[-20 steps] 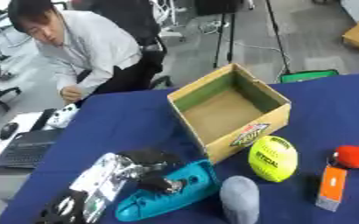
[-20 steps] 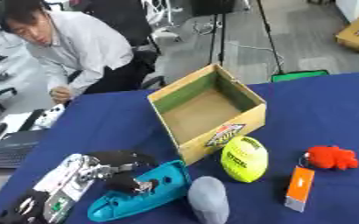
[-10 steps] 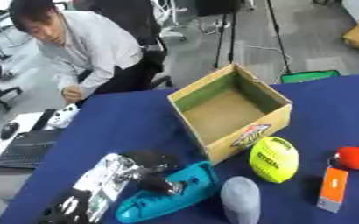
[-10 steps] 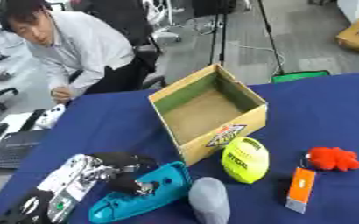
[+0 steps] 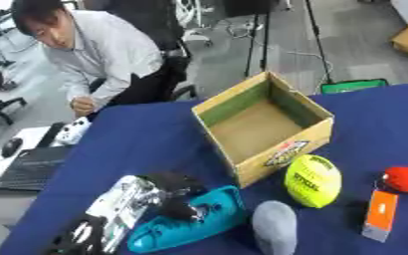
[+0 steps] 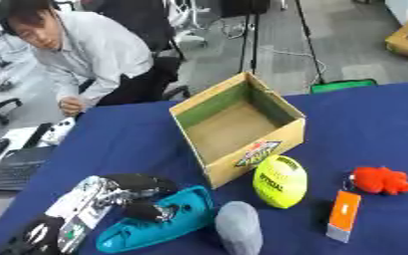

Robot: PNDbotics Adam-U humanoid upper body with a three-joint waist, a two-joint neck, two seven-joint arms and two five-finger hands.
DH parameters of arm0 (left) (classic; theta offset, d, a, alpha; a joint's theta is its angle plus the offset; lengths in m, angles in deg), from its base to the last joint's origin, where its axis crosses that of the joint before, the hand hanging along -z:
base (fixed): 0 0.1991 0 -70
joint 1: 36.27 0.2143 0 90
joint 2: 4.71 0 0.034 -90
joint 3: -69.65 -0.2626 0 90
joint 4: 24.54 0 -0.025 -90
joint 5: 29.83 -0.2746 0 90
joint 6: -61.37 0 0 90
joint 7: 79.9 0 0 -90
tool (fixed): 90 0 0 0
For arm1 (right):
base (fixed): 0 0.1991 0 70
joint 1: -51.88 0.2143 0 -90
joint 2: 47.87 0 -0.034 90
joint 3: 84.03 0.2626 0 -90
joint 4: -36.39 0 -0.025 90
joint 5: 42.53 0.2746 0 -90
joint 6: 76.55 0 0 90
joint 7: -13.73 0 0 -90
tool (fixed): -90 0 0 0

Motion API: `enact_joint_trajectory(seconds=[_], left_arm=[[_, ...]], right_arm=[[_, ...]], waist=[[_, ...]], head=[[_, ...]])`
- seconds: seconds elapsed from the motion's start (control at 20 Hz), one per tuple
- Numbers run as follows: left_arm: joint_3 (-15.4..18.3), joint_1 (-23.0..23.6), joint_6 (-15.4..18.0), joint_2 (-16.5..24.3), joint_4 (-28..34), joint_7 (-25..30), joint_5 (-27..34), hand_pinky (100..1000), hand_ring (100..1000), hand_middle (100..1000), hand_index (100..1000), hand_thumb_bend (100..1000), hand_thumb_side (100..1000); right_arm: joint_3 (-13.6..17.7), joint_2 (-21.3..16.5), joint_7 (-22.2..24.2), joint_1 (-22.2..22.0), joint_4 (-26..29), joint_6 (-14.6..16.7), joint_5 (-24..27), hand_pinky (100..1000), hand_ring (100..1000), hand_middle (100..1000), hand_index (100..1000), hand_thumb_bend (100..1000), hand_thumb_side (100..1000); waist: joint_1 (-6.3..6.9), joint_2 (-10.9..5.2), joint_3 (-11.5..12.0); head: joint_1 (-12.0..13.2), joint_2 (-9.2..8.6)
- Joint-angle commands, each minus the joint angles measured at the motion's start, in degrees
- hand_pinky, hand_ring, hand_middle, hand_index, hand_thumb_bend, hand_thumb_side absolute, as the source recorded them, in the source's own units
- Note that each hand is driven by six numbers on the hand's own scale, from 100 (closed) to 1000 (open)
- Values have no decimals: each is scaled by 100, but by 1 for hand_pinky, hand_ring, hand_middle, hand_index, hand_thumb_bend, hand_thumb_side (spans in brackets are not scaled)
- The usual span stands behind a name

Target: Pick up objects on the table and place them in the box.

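An open cardboard box stands empty on the blue table. In front of it lie a yellow-green ball, a grey oval object, an orange and white block and a red fuzzy thing. A teal oblong object lies at the lower left. My left hand comes in from the lower left with its dark fingers open, one over the teal object's middle. My right hand shows in neither view.
A person in a white shirt leans at the table's far left corner, not touching the objects. A laptop and a white controller lie on a side desk at left. Blue cloth stretches free at far right behind the box.
The whole picture has shifted only slightly. My left hand stays on the teal object; the teal object has slid slightly to the left.
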Motion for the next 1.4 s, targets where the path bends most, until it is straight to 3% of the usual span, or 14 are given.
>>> enact_joint_trajectory(seconds=[0.05,0.25,0.85,1.4], left_arm=[[57,-102,-15,106,88,-43,-30,1000,1000,918,923,157,947],[55,-111,-24,89,98,-47,-55,997,1000,900,840,120,913],[75,-125,-38,54,100,-47,-64,980,1000,853,723,100,823],[97,-111,-89,38,105,-96,-89,942,940,799,670,100,717]], right_arm=[[24,-139,-9,49,68,13,20,843,830,801,792,100,840],[35,-145,-9,54,68,14,33,843,830,801,792,100,835],[55,-169,-9,74,68,23,59,848,831,801,792,100,831],[77,-184,-9,94,68,8,70,850,832,800,791,100,825]], waist=[[-73,-68,2],[-68,-75,-1],[-49,-87,1],[-52,-91,-5]], head=[[26,-16],[37,-15],[47,-48],[55,-65]])
